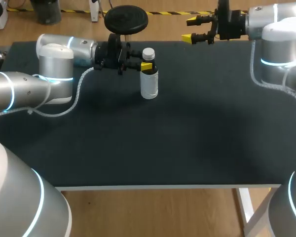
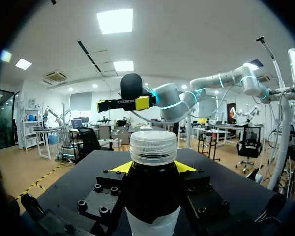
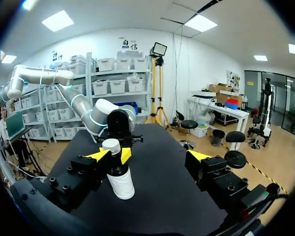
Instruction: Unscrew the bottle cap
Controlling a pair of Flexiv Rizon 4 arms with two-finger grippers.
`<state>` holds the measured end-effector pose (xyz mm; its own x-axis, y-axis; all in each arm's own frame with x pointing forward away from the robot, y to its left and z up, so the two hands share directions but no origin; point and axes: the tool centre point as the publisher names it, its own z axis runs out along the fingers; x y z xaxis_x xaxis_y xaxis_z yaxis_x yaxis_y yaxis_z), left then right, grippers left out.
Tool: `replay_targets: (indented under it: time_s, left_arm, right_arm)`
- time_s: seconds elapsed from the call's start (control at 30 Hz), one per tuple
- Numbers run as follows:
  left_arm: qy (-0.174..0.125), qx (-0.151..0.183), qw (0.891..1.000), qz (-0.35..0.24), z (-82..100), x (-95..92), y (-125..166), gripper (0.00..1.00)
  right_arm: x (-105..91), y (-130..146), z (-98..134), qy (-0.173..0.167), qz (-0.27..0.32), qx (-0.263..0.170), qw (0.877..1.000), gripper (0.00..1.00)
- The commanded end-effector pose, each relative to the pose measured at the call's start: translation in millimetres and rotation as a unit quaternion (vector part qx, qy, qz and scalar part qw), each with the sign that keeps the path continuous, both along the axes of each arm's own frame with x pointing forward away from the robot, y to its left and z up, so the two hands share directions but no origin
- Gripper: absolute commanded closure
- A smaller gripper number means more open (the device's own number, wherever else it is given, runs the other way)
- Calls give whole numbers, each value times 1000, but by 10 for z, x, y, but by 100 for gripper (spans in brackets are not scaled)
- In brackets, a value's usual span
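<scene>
- The left gripper (image 1: 147, 66) is closed on the bottle (image 1: 149, 79) just below the cap (image 1: 148, 53). In the left wrist view its yellow fingertips (image 2: 119, 168) press against the dark shoulder from two sides, with only the bottle's width between them.
- The left arm (image 1: 54, 59) comes in low and level from the desk's left edge, and its gripper points towards the right.
- The bottle stands upright on the desk (image 1: 187, 138), close to the far edge and a little left of the middle. It is dark, with a white label (image 1: 149, 90) around its lower half.
- The ribbed white cap is on the neck and sits clear above the left gripper's fingers.
- The right gripper (image 1: 189, 29) is wide open and holds nothing. Its two yellow fingertips (image 3: 199, 156) stand far apart.
- It hovers over the desk's far edge, right of the middle, pointing left towards the bottle and well apart from it.
- In the right wrist view the bottle stands ahead of this gripper, nearer one finger than the other.
- The desk has a flat black top with a pale front edge.
</scene>
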<state>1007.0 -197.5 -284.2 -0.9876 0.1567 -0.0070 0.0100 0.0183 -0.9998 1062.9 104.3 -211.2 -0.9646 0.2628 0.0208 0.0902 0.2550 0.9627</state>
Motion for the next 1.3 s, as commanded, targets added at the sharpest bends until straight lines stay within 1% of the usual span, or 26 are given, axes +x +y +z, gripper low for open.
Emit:
replay_targets:
  time_s: [0.03, 0.23, 0.4, 0.47, 0.6, 0.73, 0.83, 0.97, 1.13, 1.3]
  left_arm:
    - [0, 0, 1000, -3, -7, 26, 2, 100]
    - [0, 0, 1000, -3, -7, 26, 2, 100]
    - [0, 0, 1000, -3, -7, 26, 2, 100]
    - [0, 0, 1000, -3, -7, 26, 2, 100]
    - [0, 0, 1000, -3, -7, 26, 2, 100]
    - [0, 0, 1000, -3, -7, 26, 2, 100]
    - [0, 0, 1000, -3, -7, 26, 2, 100]
    - [0, 0, 1000, -3, -7, 26, 2, 100]
    - [0, 0, 1000, -3, -7, 26, 2, 100]
    - [0, 0, 1000, -3, -7, 26, 2, 100]
  right_arm:
    - [-26, 145, -4, 1, -7, -9, 1000, 0]
    - [-53, 330, -16, 5, -5, -10, 1000, 0]
    - [-126, 494, 9, 7, -7, -17, 1000, 0]
    - [-171, 535, 27, 7, -18, -23, 1000, 0]
    - [-256, 609, 50, 8, -43, -22, 999, 0]
    - [-314, 679, 45, 15, -68, -13, 997, 0]
    - [-359, 746, 46, 14, -84, -8, 996, 0]
    - [-426, 862, 7, 19, -105, 2, 994, 0]
    - [-498, 996, -54, 22, -115, 4, 993, 0]
    - [-554, 1121, -137, 22, -113, -5, 993, 0]
